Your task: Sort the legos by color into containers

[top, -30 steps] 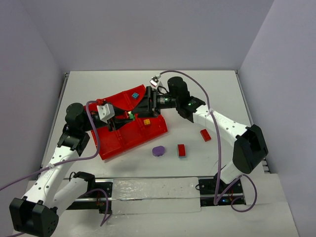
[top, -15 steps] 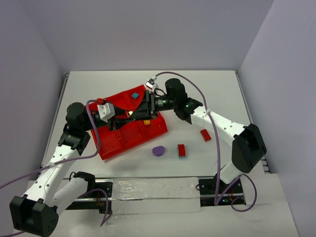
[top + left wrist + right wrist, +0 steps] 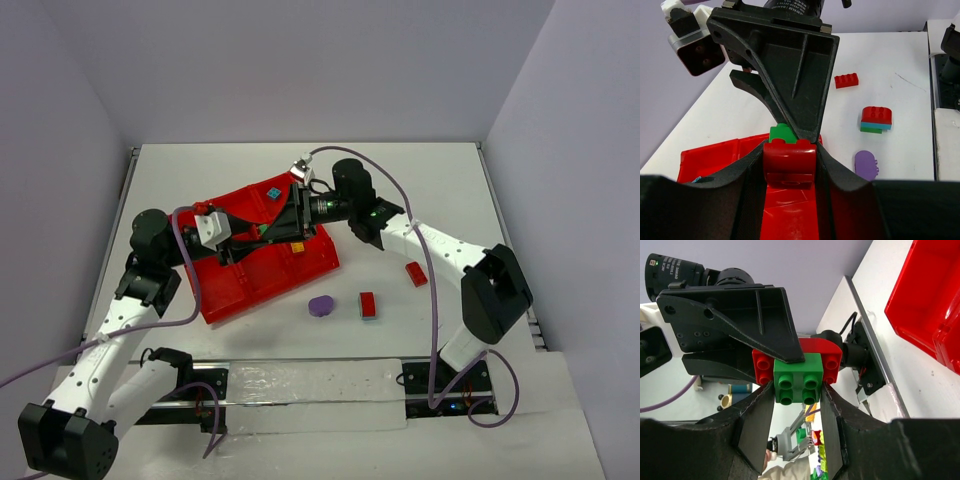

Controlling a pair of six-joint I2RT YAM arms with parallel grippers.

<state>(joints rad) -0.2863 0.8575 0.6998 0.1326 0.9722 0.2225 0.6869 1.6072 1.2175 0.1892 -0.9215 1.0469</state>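
Left gripper (image 3: 790, 167): closed on a red brick (image 3: 790, 156), one finger against each side of it.
Right gripper (image 3: 797, 392): closing around a green brick (image 3: 797, 377), whose studs face its own wrist camera.
Where the pair is: held in the air over the middle of the red tray (image 3: 235, 290), with the two grippers meeting nose to nose.
Key relation: the green brick is pressed onto the face of the red brick that points away from the left gripper, so the seam lies between the two sets of fingers.
Long axis: the red brick runs crosswise behind the green, its ends showing on both sides.
Likely next move: tighten the right gripper, then open the left to let go of the pair.
Already in the tray: a teal brick (image 3: 273, 191) and a yellow brick (image 3: 297, 246), in separate compartments.
On the table: a purple piece (image 3: 321, 305), a red-topped stack (image 3: 367, 305) and a loose red brick (image 3: 415, 273), all nearer the right arm.
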